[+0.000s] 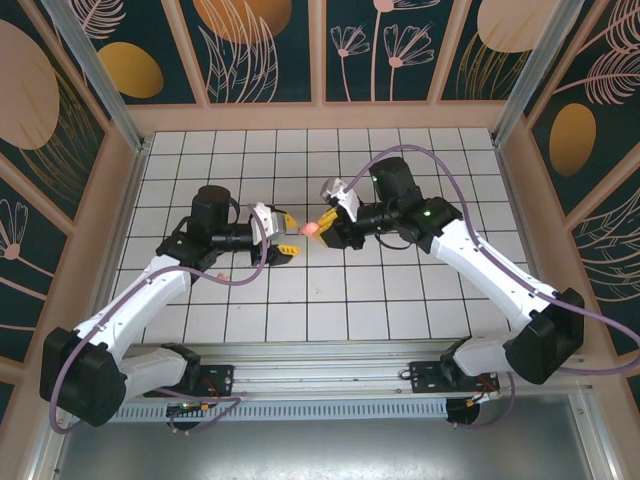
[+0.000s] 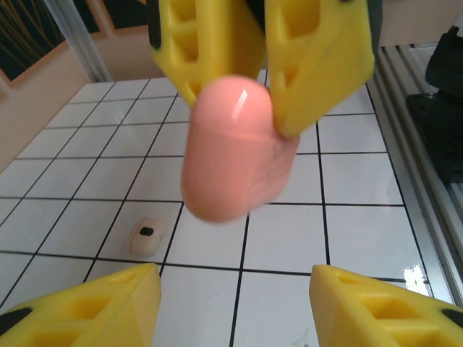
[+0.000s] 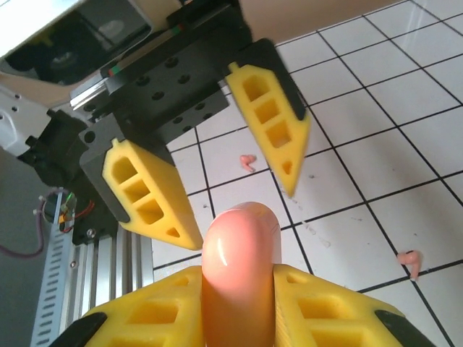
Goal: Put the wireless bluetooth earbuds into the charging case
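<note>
My right gripper point(image 1: 325, 222) is shut on the salmon-pink charging case point(image 1: 311, 228), held above the tiled floor near the middle. In the right wrist view the case point(image 3: 239, 253) stands upright between my yellow pads point(image 3: 322, 311). The left gripper point(image 1: 285, 235) faces it from the left, open and holding nothing. In the left wrist view the case point(image 2: 228, 152) hangs just ahead of the spread left fingertips point(image 2: 123, 300). Two tiny pink earbuds lie on the tiles, one point(image 3: 247, 160) behind the left fingers point(image 3: 271, 123), the other point(image 3: 409, 262) at the right.
A beige oval with a dark centre point(image 2: 147, 236) lies on the tiles below and to the left of the case. Wooden walls point(image 1: 320, 115) fence the white tiled floor, and a metal rail point(image 1: 330, 355) runs along its near edge.
</note>
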Motion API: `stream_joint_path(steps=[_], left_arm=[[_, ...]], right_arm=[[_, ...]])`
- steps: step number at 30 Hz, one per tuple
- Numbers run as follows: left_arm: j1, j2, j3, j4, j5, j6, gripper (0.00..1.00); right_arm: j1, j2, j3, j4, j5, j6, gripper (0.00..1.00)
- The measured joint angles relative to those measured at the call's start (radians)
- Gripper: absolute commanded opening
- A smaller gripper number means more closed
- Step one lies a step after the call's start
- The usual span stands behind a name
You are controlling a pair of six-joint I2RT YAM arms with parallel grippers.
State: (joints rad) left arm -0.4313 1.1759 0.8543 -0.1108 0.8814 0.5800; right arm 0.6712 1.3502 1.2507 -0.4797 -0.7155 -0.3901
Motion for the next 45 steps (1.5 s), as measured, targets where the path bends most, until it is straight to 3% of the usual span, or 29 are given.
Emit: stream_joint_path(steps=[4, 22, 29, 34, 40, 45], left_arm=[[0.0, 0.017, 0.029, -0.027, 0.031, 0.037, 0.54], [-0.02, 0.029, 0.044, -0.113, 0.076, 0.132, 0.16], [-0.02, 0.013, 0.04, -0.107, 0.052, 0.129, 0.13], [-0.022, -0.024, -0.012, -0.025, 0.035, 0.043, 0.13], [-0.022, -0.028, -0.084, 0.127, 0.027, -0.146, 0.13], [-0.022, -0.022, -0.113, 0.226, 0.035, -0.266, 0.13]], right_arm=[[0.052, 0.029, 0.035, -0.064, 0.023, -0.075, 0.25], [0.087, 0.089, 0.097, -0.134, 0.053, -0.163, 0.25], [0.09, 0.082, 0.095, -0.119, 0.085, -0.155, 0.38], [0.082, 0.016, 0.05, -0.059, 0.124, -0.124, 0.46], [0.052, -0.138, -0.064, 0.048, 0.174, -0.074, 0.47], [-0.041, -0.239, -0.143, 0.143, 0.154, -0.01, 0.47]])
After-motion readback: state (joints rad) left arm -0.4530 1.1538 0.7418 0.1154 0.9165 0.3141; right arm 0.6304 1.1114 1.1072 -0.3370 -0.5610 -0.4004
